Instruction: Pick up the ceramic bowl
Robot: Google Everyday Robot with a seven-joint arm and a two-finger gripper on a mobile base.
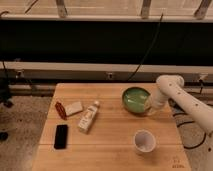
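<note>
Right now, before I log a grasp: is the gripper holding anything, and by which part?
It cannot be told. The gripper is at the right rim of the ceramic bowl, which sits on the table; whether the fingers hold it does not show.

The bench (112, 137) was pale matt wood, the ceramic bowl (134, 99) showed a glossy green glaze, and the pincer (151, 106) at the bowl's rim looked like smooth white plastic.

Smooth white arm (186, 101) with rounded, bulbous segments; pale jaws beside the ceramic bowl (134, 99)
</note>
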